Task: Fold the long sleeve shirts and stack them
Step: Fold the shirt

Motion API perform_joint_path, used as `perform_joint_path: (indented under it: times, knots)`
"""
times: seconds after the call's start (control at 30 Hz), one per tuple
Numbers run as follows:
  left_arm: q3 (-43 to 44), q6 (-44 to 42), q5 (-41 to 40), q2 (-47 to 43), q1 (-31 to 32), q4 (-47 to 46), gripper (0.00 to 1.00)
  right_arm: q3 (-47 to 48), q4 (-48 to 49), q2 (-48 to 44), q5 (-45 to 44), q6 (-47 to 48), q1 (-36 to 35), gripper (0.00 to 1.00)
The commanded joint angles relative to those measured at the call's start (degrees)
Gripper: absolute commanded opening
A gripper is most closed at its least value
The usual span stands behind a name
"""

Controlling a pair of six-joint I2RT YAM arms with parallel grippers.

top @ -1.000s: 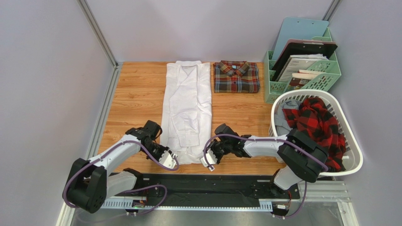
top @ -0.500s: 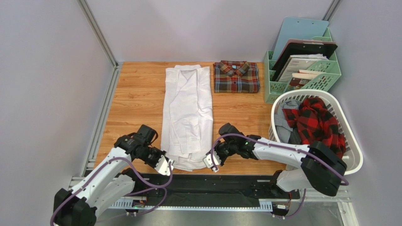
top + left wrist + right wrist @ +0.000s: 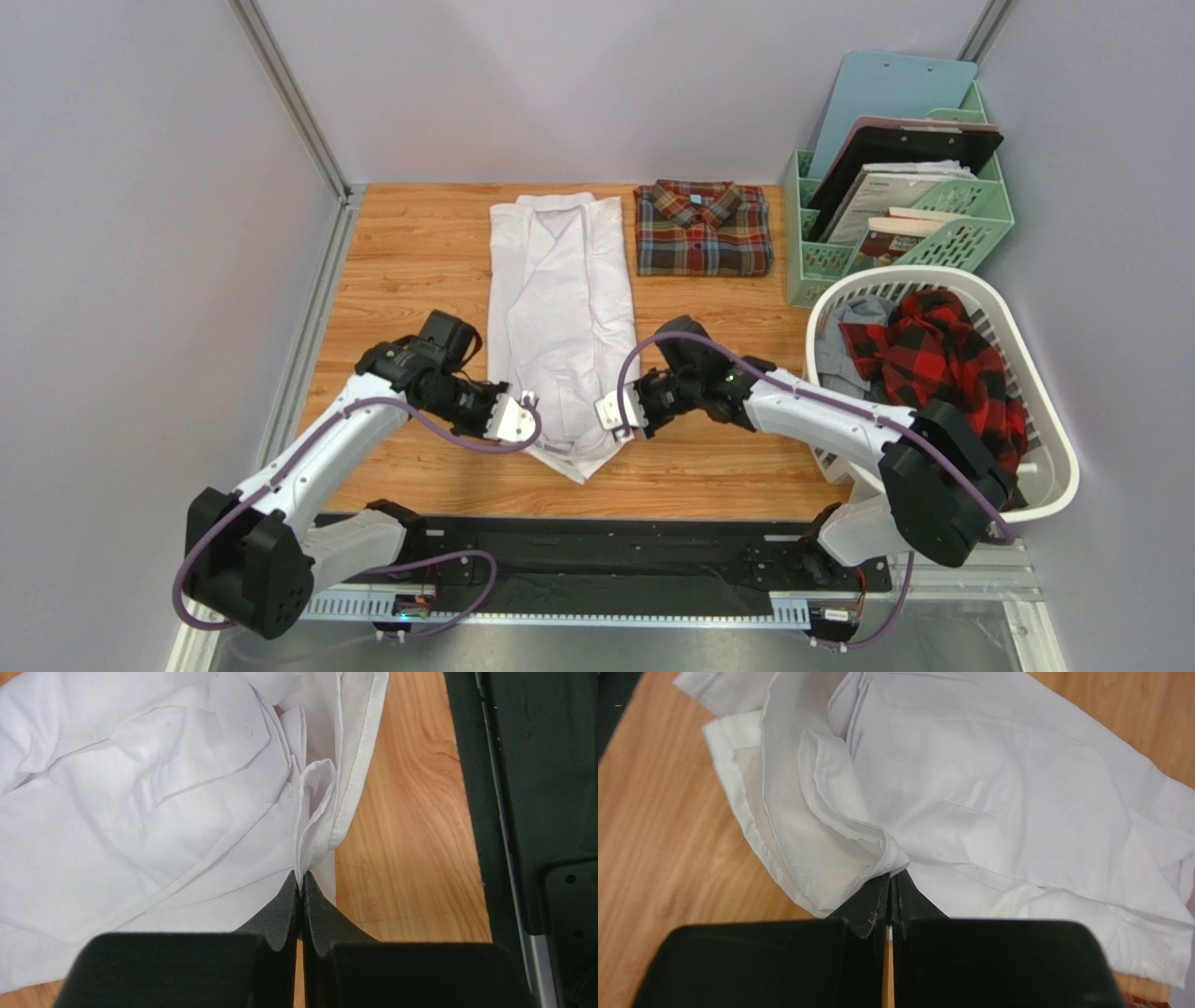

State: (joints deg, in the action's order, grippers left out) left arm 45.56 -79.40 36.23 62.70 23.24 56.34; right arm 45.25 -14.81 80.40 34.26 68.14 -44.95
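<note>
The white shirt (image 3: 558, 315) lies lengthwise on the wooden table (image 3: 407, 266), collar at the far end. My left gripper (image 3: 525, 419) is shut on its near left hem corner, with the cloth (image 3: 210, 812) pinched between the pads. My right gripper (image 3: 606, 415) is shut on the near right hem corner, the folded edge (image 3: 850, 833) caught in its tips. Both hold the hem raised off the table, and the middle of the hem sags to a point. The plaid shirt (image 3: 701, 227) lies folded at the far right of the table.
A white laundry basket (image 3: 1045, 455) with red checked and grey clothes stands at the right. A green file rack (image 3: 982, 224) with folders and clipboards is behind it. The black base rail (image 3: 589, 553) runs along the table's near edge. Grey walls enclose the table.
Both grippers have risen and moved away from the near edge, carrying the white shirt's bottom hem with them. The hem has left the table edge and the shirt now looks shorter.
</note>
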Motion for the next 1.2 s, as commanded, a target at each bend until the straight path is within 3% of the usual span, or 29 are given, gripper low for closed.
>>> perform_joint_path:
  times: [0.0,0.2,0.37,0.6,0.8,1.17]
  knots:
    - [6.8,0.7,5.2,4.4,-3.5,-1.6,0.0,8.1,-1.5,3.8,4.5,-1.6,4.7,0.0]
    - [20.2,1.0,6.9,18.1,-9.9,-1.8,0.0,23.6,-4.7,13.9,6.6,0.2,12.0,0.0]
    - [34.1,4.3,4.8,33.5,-12.9,-5.0,0.0,38.3,-6.5,28.3,6.9,1.3,16.5,0.0]
    - [48.0,6.5,0.8,51.2,-15.2,-5.6,0.0,54.3,-8.2,42.6,4.6,1.9,18.9,0.0]
    - [50.2,8.5,-1.5,54.7,-16.0,-9.6,0.0,56.5,-7.5,47.5,2.1,2.0,19.6,0.0]
    - [56.7,9.7,-1.4,59.4,-16.0,-9.8,0.0,55.1,-3.5,47.2,0.4,-0.2,20.9,0.0]
